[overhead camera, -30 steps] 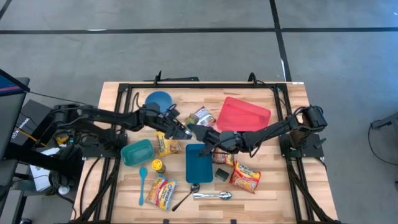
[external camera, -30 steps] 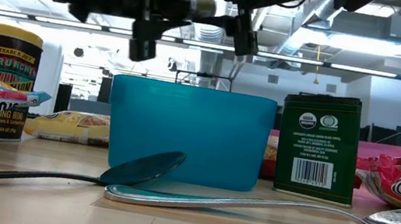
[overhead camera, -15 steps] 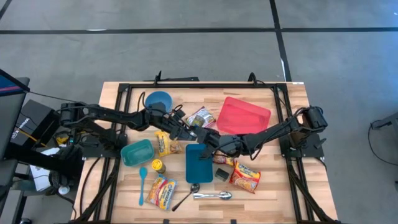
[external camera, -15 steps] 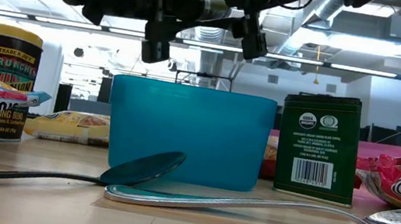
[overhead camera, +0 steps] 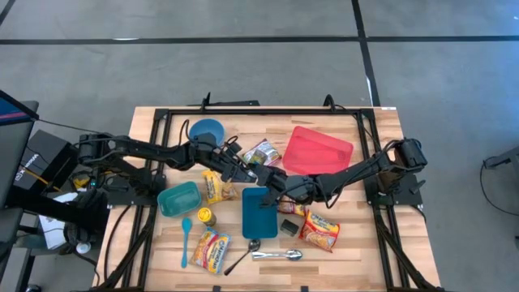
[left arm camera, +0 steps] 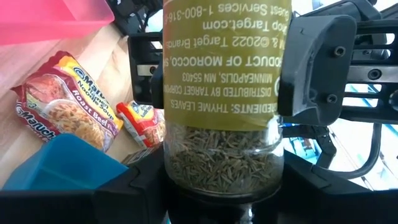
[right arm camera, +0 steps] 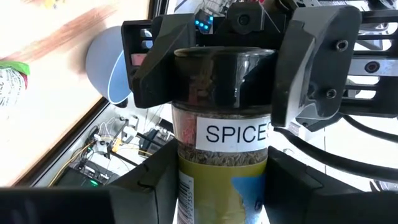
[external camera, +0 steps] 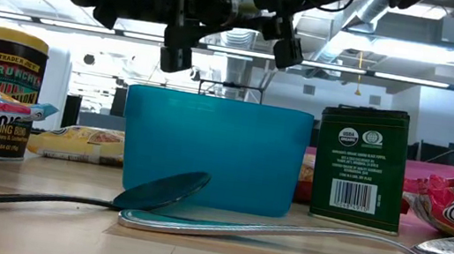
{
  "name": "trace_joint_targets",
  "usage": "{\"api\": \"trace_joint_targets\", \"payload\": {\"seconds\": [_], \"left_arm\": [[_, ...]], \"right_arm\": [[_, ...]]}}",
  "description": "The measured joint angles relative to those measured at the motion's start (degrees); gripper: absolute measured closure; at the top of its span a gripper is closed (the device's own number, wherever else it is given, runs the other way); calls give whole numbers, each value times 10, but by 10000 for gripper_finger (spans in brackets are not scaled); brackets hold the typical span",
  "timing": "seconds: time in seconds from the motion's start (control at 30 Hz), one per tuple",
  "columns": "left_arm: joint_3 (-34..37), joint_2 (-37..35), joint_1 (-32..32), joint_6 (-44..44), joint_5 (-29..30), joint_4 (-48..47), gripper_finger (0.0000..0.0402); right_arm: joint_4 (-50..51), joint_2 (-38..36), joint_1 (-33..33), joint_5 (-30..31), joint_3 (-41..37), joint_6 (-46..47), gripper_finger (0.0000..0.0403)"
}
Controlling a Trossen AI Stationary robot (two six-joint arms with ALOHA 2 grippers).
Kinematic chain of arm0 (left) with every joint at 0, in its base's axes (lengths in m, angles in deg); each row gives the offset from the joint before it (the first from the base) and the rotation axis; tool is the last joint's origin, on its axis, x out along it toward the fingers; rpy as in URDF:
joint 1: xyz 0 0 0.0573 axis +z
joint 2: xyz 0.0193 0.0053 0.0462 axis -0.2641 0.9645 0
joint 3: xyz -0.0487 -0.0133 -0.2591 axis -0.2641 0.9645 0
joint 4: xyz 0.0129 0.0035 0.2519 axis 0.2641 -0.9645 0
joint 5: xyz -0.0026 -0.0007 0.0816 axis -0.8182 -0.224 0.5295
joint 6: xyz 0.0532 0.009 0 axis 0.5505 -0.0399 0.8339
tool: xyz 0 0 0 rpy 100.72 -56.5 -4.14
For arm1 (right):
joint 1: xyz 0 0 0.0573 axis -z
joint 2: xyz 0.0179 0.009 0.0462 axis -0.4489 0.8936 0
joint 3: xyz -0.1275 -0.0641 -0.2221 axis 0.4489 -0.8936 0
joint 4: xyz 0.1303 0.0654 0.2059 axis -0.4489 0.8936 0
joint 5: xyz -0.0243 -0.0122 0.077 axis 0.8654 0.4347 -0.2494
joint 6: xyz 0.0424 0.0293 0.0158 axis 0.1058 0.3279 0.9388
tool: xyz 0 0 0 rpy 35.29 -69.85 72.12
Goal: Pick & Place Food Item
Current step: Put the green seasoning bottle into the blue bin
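A glass spice jar [overhead camera: 256, 173] with a black cap, a yellow label and dried herbs inside is held in the air between my two grippers, above the far end of the blue rectangular container [overhead camera: 259, 212]. My left gripper [overhead camera: 246, 170] reaches in from the table's left and is shut on the jar [left arm camera: 221, 155]. My right gripper [overhead camera: 268, 181] reaches in from the right and is shut on the jar's other end [right arm camera: 224, 168]. In the low view both grippers [external camera: 176, 44] [external camera: 287, 51] hang above the container [external camera: 213, 152]. My left gripper pinches the jar's labelled body between its two fingers [right arm camera: 155, 65], coming roughly level from the table's left. The jar lies about level, lifted clear of the table. My right gripper pinches the jar's black cap end between its two fingers [left arm camera: 314, 68], coming roughly level from the table's right, facing my left gripper. The jar lies crosswise to each gripper, clear of everything below.
A red tray [overhead camera: 318, 150] lies at the far right, a blue bowl [overhead camera: 207, 130] at the far left and a teal container [overhead camera: 178, 199] at the left. Noodle packets [overhead camera: 320, 229] [overhead camera: 211, 250], a dark tin [overhead camera: 290, 227], spoons [overhead camera: 276, 255] and a small jar [overhead camera: 206, 216] lie near the front.
Both grippers have gone a little toward the table's right edge together with the jar between them, then kept still. The jar stays lifted and about level.
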Motion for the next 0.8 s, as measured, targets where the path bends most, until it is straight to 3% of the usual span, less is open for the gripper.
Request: {"api": "trace_joint_targets", "payload": {"seconds": [0.33, 0.8], "left_arm": [[0, -1, 0, 4, -3, 4, 120], [0, -1, 0, 35, -5, -10, 110]], "right_arm": [[3, 0, 0, 0, 0, 0, 231], [-2, 0, -4, 22, 0, 0, 239]]}}
